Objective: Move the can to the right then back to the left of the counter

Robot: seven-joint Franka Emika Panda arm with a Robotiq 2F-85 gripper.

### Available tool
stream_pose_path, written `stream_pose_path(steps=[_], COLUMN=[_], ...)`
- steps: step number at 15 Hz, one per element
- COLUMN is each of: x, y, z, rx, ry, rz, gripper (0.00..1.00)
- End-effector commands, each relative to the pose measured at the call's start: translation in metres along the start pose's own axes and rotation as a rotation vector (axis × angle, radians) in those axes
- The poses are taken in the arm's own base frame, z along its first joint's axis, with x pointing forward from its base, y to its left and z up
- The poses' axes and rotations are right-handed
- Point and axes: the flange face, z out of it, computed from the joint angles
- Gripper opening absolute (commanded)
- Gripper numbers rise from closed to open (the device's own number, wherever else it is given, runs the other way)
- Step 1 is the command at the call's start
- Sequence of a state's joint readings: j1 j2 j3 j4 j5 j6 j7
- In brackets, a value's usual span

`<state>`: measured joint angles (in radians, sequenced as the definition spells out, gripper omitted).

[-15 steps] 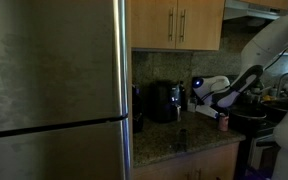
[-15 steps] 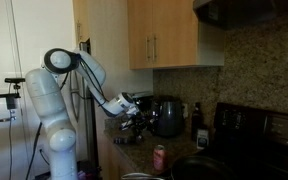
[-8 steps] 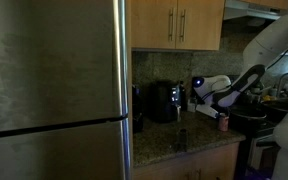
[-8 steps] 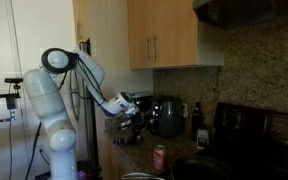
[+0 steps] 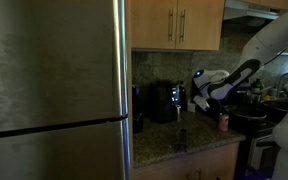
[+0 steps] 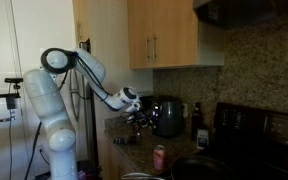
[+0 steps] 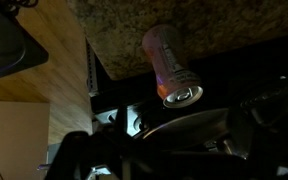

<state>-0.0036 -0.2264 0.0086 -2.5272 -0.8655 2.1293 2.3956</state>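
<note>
The reddish-pink can (image 7: 168, 63) stands free on the edge of the dark speckled counter (image 7: 224, 25) in the wrist view, its metallic top facing the camera. It also shows in both exterior views (image 5: 222, 120) (image 6: 159, 156), near the black stove. My gripper (image 5: 205, 97) (image 6: 140, 114) hangs in the air above and to the side of the can, not touching it. In the wrist view only dark shapes of the gripper (image 7: 169, 150) show, spread apart with nothing between them.
A black appliance (image 5: 164, 100) (image 6: 169, 116) stands at the back of the counter by the wall. A big steel fridge (image 5: 54, 90) fills one side. The black stove with a pan (image 6: 199, 165) is beside the can. Wooden cabinets (image 6: 164, 35) hang above.
My gripper has turned a little but stayed near the can. The can has stayed where it was on the counter.
</note>
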Motion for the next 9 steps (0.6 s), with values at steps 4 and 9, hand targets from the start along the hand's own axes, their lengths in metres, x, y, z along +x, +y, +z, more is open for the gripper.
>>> stream_pose_path(steps=[4, 9], x=[-0.004, 0.026], y=[-0.011, -0.037], z=[0.006, 0.025], rx=[-0.030, -0.114], ry=[0.020, -0.055], rz=[0.090, 0.377], gripper=[1.00, 1.00])
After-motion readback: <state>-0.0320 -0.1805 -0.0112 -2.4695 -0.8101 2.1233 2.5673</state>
